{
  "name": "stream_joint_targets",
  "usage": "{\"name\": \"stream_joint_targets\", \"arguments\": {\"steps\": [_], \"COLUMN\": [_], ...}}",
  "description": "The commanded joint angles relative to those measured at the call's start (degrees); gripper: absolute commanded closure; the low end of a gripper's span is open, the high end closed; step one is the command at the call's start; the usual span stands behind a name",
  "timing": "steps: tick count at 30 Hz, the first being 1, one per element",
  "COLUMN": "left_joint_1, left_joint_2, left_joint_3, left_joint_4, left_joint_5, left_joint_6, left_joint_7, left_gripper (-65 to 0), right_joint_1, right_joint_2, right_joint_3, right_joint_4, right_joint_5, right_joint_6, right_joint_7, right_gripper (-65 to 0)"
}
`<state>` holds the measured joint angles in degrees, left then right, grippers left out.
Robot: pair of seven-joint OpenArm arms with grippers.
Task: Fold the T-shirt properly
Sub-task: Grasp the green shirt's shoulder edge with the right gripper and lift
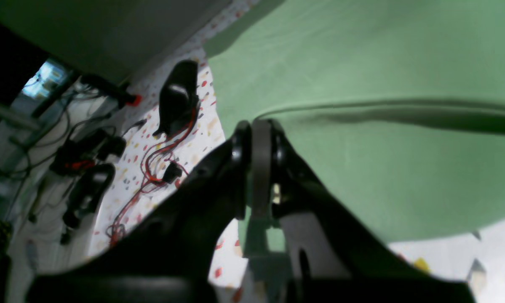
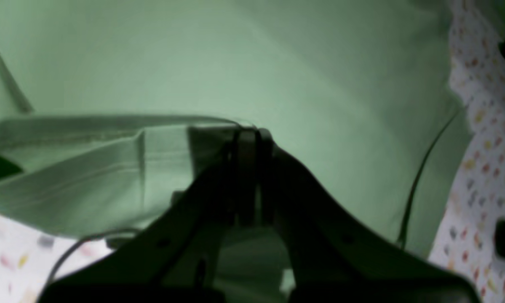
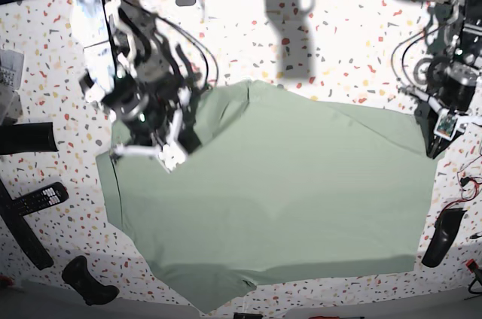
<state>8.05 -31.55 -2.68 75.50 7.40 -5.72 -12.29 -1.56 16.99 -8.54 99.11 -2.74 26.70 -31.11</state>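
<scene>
No legible text or markings.

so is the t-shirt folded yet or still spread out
Mostly spread: the T-shirt lies wide across the table, with both tools gripping its edges.

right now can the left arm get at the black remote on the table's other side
Probably not. The left pincer is shut on the T-shirt edge at the far side from the remote, with the whole shirt spread between them. The right arm sits much nearer it.
</scene>
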Motion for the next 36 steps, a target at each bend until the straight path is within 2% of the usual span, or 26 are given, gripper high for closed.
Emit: {"name": "stream_joint_targets", "arguments": {"steps": [1, 9, 19, 26, 29, 36], "left_joint_1": [-1.7, -11.2, -19.8, -22.6, -22.4, -22.2], "left_joint_2": [-0.4, 2.2, 2.4, 2.3, 2.3, 2.3], "left_joint_3": [-0.5, -0.5, -0.5, -0.5, -0.5, -0.5], "left_joint_4": [-0.8, -13.2, -22.3, -29.0, -30.7, -31.6], "left_joint_5": [-0.4, -0.4, -0.4, -0.4, -0.4, -0.4], "left_joint_6": [0.8, 0.1, -3.3, -3.5, -3.5, -3.5], "left_joint_7": [-1.0, -1.3, -1.5, -1.5, -1.5, -2.1], "left_gripper": [0.0, 0.0, 0.0, 0.0, 0.0, 0.0], "right_joint_1": [2.3, 12.0, 23.5, 27.4, 27.6, 27.4], "right_joint_2": [-0.2, -2.6, -4.3, -5.2, -5.2, -5.3], "right_joint_3": [0.3, 0.3, 0.3, 0.3, 0.3, 0.3], "right_joint_4": [0.2, -7.4, -23.6, -25.9, -25.9, -25.9], "right_joint_5": [0.2, 0.2, 0.2, 0.2, 0.2, 0.0], "right_joint_6": [-0.3, -0.4, -0.2, -0.3, -2.6, -11.0], "right_joint_7": [1.5, 1.6, 4.3, 4.3, 4.1, 3.5], "right_gripper": [0.0, 0.0, 0.0, 0.0, 0.0, 0.0]}}
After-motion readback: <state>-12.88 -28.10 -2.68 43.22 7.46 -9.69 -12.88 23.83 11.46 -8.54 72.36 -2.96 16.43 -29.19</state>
